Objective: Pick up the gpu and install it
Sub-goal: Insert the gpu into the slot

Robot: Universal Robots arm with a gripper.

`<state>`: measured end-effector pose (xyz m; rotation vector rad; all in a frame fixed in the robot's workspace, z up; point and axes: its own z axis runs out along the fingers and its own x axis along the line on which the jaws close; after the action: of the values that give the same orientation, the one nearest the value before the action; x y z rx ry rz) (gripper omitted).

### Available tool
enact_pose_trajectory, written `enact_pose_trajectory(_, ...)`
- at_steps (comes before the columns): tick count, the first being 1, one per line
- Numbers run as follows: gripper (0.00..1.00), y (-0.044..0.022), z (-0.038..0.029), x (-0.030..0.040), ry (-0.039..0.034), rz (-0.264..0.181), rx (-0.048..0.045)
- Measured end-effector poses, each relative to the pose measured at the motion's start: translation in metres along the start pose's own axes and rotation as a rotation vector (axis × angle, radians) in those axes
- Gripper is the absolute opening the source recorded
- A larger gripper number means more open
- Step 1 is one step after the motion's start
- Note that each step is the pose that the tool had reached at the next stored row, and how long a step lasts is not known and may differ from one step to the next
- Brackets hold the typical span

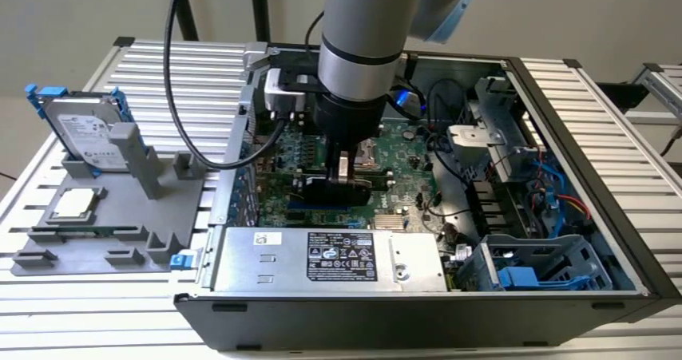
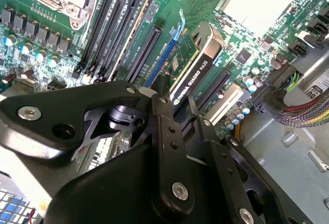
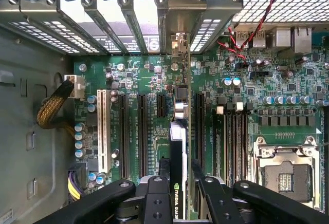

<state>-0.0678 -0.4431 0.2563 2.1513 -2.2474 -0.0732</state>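
Gripper (image 2: 172,116) clamped on the gpu (image 2: 198,62), card held edge-on betw. its fingers (image 3: 154,201) just below, standing upright over the motherboard (image 3: 139,88) slots inside the pc case (image 1: 596,120).

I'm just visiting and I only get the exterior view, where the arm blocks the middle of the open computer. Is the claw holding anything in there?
Observer: Yes. In the second wrist view the gripper is shut on the graphics card, a slim card held on edge.
Operator: What does the card look like?
Observer: One face is green circuit board, the other a black cover with white lettering.
Operator: Where does it sit?
Observer: In the first wrist view it runs between long black sockets on the motherboard, with its far end toward the rear slot covers. I cannot tell whether it is pushed home.
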Motion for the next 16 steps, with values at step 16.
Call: enact_pose_trajectory(16, 0.00, 0.0002, 0.0001, 0.0005, 0.0004, -0.003, 0.0000)
